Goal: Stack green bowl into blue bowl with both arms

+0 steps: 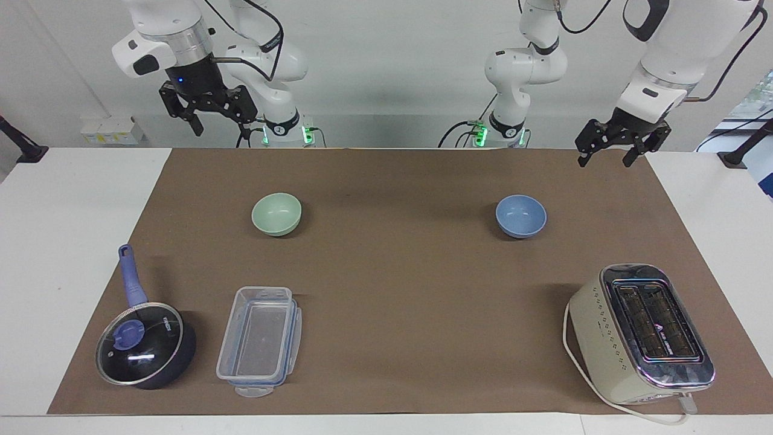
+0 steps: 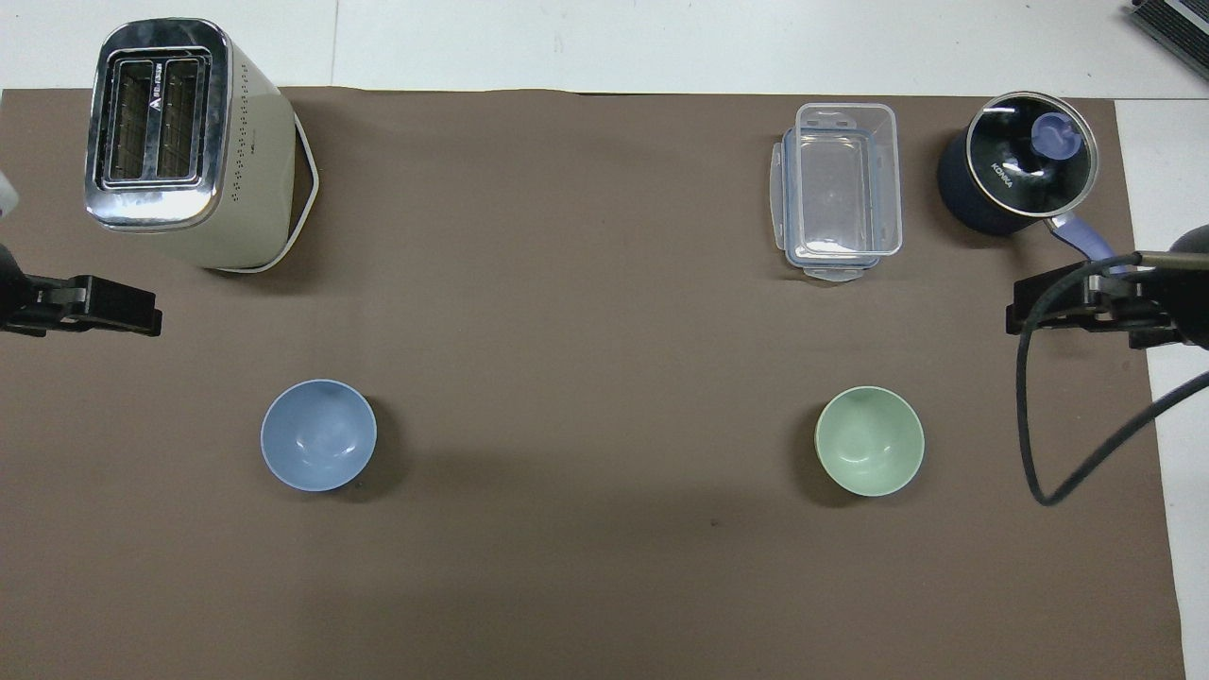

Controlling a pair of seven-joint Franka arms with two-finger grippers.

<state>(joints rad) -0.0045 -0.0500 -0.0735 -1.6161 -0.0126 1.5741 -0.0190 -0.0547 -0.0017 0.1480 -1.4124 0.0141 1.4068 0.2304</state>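
The green bowl [image 1: 276, 213] [image 2: 869, 441] stands upright and empty on the brown mat toward the right arm's end. The blue bowl [image 1: 520, 215] [image 2: 318, 434] stands upright and empty toward the left arm's end, well apart from it. My right gripper [image 1: 220, 128] [image 2: 1015, 312] is open and empty, high in the air over the mat's edge at its own end. My left gripper [image 1: 606, 160] [image 2: 151, 316] is open and empty, raised over the mat's edge at its own end. Neither gripper touches a bowl.
A cream toaster [image 1: 643, 332] [image 2: 179, 142] stands farther from the robots than the blue bowl. A clear plastic container [image 1: 259, 341] [image 2: 839, 189] and a dark lidded pot with a blue handle [image 1: 145, 350] [image 2: 1015, 165] stand farther out than the green bowl.
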